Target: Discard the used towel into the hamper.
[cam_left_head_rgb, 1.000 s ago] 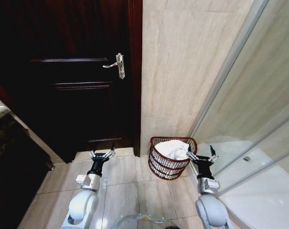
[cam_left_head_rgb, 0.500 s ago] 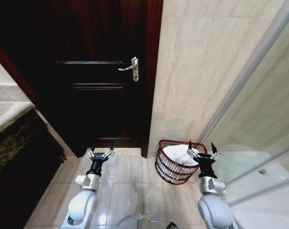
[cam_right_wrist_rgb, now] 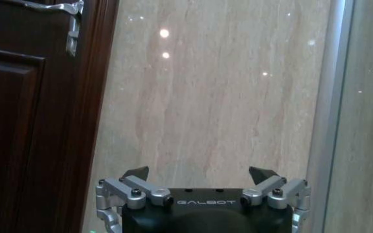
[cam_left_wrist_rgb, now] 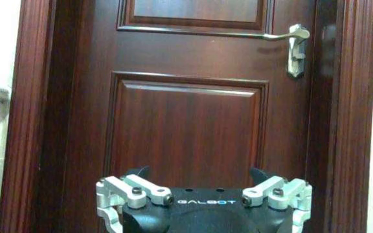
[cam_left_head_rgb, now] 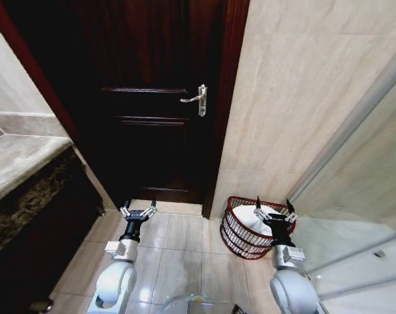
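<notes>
The hamper (cam_left_head_rgb: 240, 241), a small round basket of dark red wire, stands on the floor tiles by the beige wall, right of the door. A white towel (cam_left_head_rgb: 258, 220) lies bunched inside it. My right gripper (cam_left_head_rgb: 273, 209) hangs open over the hamper's near right rim, nothing between its fingers. My left gripper (cam_left_head_rgb: 139, 208) is open and empty over the tiles in front of the door. In the wrist views both grippers, left (cam_left_wrist_rgb: 199, 174) and right (cam_right_wrist_rgb: 199, 172), show spread fingertips.
A dark wooden door (cam_left_head_rgb: 158, 111) with a silver lever handle (cam_left_head_rgb: 196, 99) is shut ahead. A stone-topped counter (cam_left_head_rgb: 18, 163) runs along the left. A glass shower screen (cam_left_head_rgb: 361, 196) closes off the right. Bare floor tiles (cam_left_head_rgb: 184, 239) lie between my arms.
The whole head view has shifted: door, handle and hamper slid to the right in the picture and the counter came in at left, so the camera turned left. Both grippers stay open.
</notes>
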{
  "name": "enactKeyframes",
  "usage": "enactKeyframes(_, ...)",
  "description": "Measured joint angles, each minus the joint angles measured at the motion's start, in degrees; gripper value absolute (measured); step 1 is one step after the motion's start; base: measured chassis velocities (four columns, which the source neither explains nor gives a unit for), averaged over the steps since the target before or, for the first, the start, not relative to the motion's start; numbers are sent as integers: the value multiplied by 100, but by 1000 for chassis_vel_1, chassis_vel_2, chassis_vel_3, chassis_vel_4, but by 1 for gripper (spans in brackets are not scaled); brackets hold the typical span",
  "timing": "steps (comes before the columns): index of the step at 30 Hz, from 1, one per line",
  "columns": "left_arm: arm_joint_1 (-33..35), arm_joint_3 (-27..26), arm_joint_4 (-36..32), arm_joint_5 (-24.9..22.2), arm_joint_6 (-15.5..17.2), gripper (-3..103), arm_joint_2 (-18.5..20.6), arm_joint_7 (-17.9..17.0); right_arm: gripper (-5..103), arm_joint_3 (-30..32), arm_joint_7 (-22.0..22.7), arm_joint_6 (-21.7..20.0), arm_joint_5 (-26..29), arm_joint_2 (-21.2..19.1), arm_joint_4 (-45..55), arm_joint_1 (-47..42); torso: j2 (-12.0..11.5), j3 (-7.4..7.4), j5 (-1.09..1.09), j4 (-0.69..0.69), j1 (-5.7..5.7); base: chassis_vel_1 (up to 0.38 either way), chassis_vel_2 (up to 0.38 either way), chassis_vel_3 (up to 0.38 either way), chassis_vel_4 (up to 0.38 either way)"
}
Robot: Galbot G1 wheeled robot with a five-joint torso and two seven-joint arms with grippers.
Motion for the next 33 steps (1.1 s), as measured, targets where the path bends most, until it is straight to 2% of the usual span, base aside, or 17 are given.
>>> enactKeyframes(15, -117, 55, 2, -26, 87, 100, 36, -85, 100, 79, 34, 33, -41, -27, -38, -39, 307, 173, 0, -3, 131, -20, -21, -20, -18)
enactKeyframes(33, -2, 24, -77, 11, 26, 100, -3, -126, 100, -34, 36, 100, -58, 37, 49, -78, 626, 358, 0, 2, 264, 5, 4, 5, 6)
